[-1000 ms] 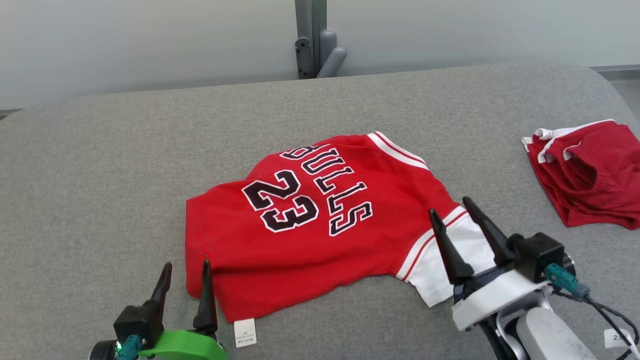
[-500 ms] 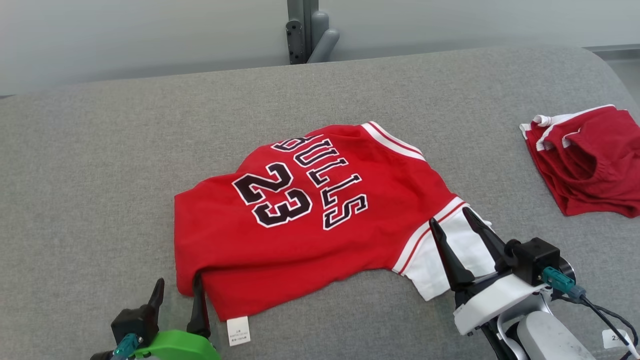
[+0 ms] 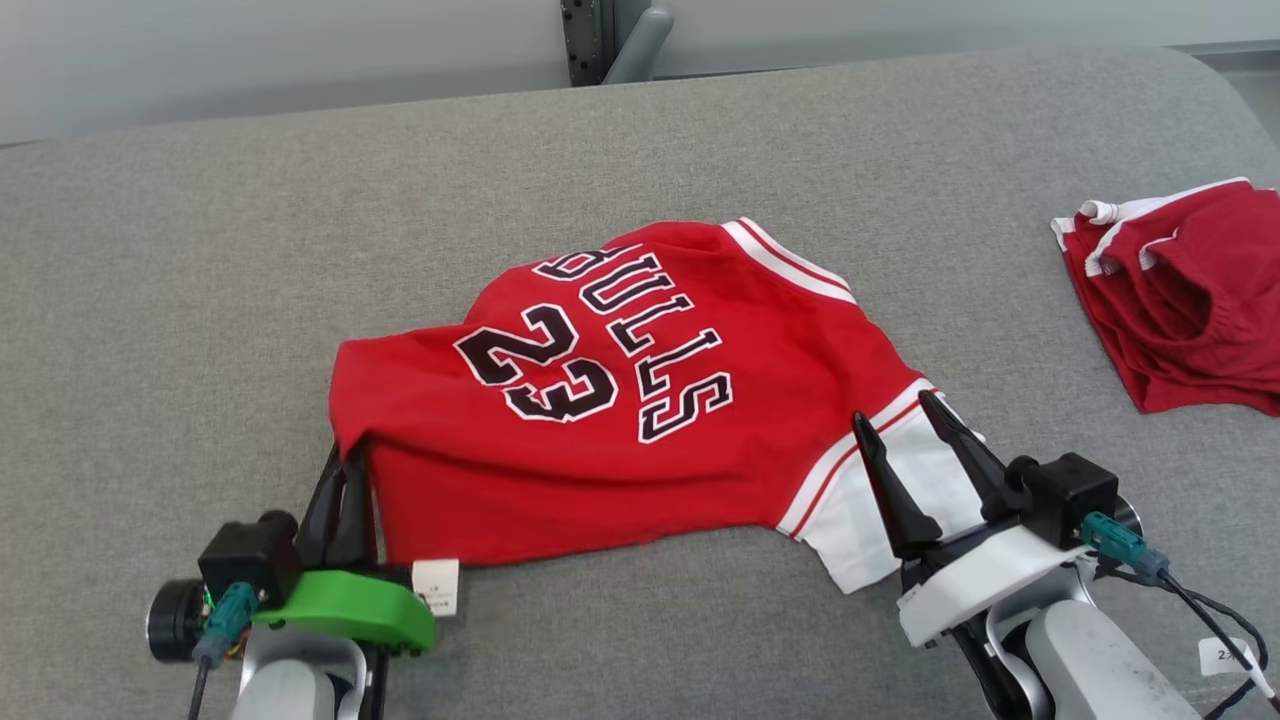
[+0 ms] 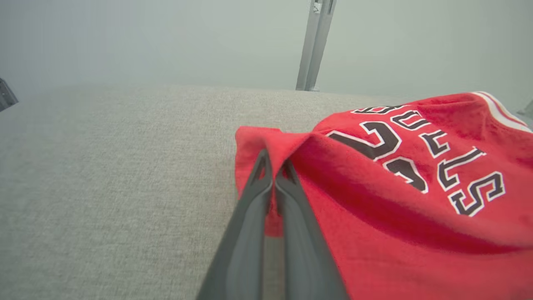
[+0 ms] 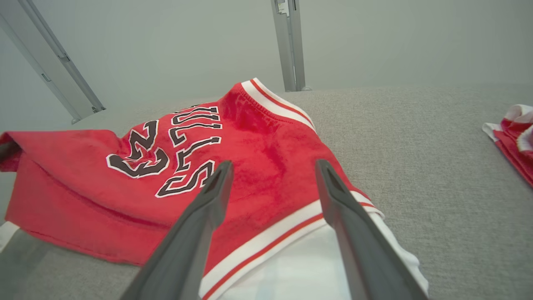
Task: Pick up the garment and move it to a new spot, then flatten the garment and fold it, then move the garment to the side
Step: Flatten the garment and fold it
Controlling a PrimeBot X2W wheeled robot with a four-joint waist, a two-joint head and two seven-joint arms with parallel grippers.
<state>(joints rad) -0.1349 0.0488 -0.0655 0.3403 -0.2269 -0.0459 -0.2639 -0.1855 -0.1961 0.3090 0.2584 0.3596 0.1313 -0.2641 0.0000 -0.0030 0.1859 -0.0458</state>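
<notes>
**Head view.** A red "BULLS 23" jersey (image 3: pixel 620 400) lies print-up near the middle of a grey padded surface (image 3: pixel 200 250), its lettering running sideways. Taking the jersey's centre as the dial:

- The left gripper (image 3: pixel 345 462) sits at 8 o'clock. Its two dark fingers are pressed together on the jersey's near-left corner, and the red cloth there is gathered into a small raised ridge.
- A white care label (image 3: pixel 436 587) hangs from the hem at 7 o'clock, just beside the gripper's green housing.
- The right gripper (image 3: pixel 892 408) sits at 4 o'clock with its fingers spread wide and holding nothing. They are over the white sleeve panel (image 3: pixel 880 520) and its red-and-white striped trim; whether the tips touch the cloth cannot be told.
- A second red garment (image 3: pixel 1180 290) with white edging lies bunched at 2 o'clock, well apart from the jersey, at the surface's right edge.

**Left wrist view.** The corner cloth wraps over the tips of the closed fingers, and the rest of the jersey spreads away toward 3 o'clock.

**Right wrist view.** The open fingers straddle the striped trim, with white cloth between them, and the printed numerals lie toward 10 o'clock.
</notes>
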